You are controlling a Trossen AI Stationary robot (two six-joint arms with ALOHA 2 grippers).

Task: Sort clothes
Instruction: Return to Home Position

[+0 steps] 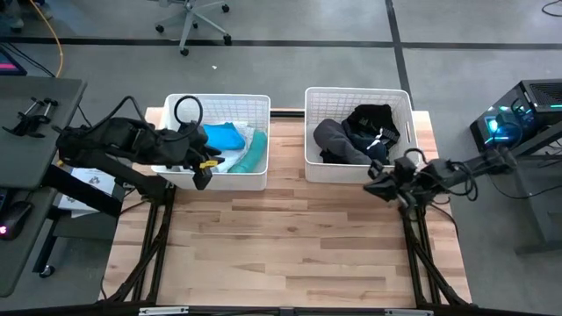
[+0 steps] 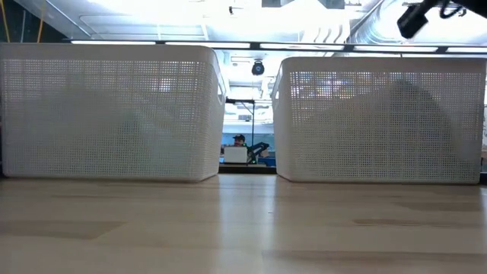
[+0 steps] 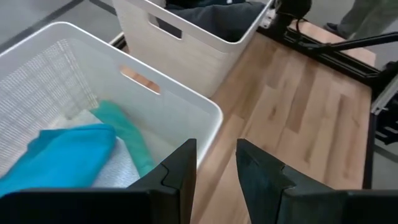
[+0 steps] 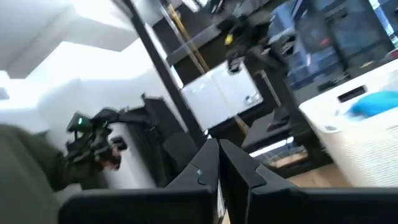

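Two white lattice baskets stand at the table's far side. The left basket (image 1: 219, 140) holds bright blue (image 1: 224, 136), teal (image 1: 255, 156) and pale clothes; the blue one also shows in the left wrist view (image 3: 62, 158). The right basket (image 1: 357, 133) holds black and dark grey clothes (image 1: 356, 136). My left gripper (image 1: 204, 171) is open and empty above the left basket's near wall. My right gripper (image 1: 376, 187) is shut and empty, raised above the table just in front of the right basket.
Bare wooden tabletop (image 1: 290, 246) lies in front of both baskets. A narrow gap (image 2: 247, 152) separates the baskets. Equipment stands beyond the table's left and right sides; an office chair base (image 1: 195, 22) is behind.
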